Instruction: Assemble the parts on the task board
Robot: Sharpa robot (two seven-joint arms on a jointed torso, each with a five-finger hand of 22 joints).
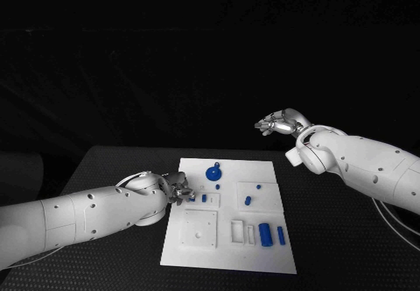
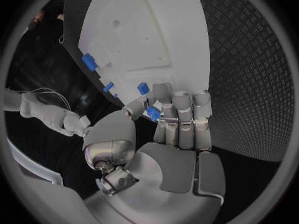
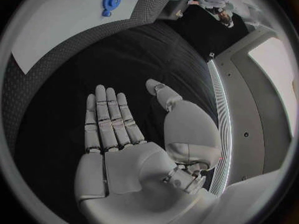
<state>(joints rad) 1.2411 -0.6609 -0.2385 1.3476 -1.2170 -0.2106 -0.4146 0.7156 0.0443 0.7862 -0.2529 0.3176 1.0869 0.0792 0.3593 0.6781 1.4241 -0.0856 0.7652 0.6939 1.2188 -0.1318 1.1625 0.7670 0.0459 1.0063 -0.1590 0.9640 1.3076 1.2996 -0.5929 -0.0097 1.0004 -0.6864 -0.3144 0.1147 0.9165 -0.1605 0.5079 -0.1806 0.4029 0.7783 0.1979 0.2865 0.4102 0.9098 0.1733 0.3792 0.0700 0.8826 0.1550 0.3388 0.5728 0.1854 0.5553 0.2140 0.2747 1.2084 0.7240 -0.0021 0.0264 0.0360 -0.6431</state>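
Note:
The white task board (image 1: pixel 229 257) lies in the middle of the black table. My left hand (image 1: pixel 175 187) hovers over the board's left edge. In the left wrist view this hand (image 2: pixel 177 129) pinches a small blue part (image 2: pixel 153 113) between thumb and fingers, just above the board (image 2: pixel 156 30). More small blue parts (image 2: pixel 143 88) stand in the board close by. A blue gear (image 1: pixel 213 174) sits near the board's far end. My right hand (image 1: pixel 281 124) is raised beyond the board's far right corner; its palm (image 3: pixel 124 154) is flat, fingers straight, holding nothing.
A blue cylinder (image 1: pixel 264 234) and a blue bar (image 1: pixel 281 235) lie at the board's near right. Small blue pieces (image 1: pixel 247 200) sit mid-board. A raised square plate (image 1: pixel 199 228) and narrow slots (image 1: pixel 238 231) mark the near part. Black table (image 1: pixel 350 242) surrounds the board.

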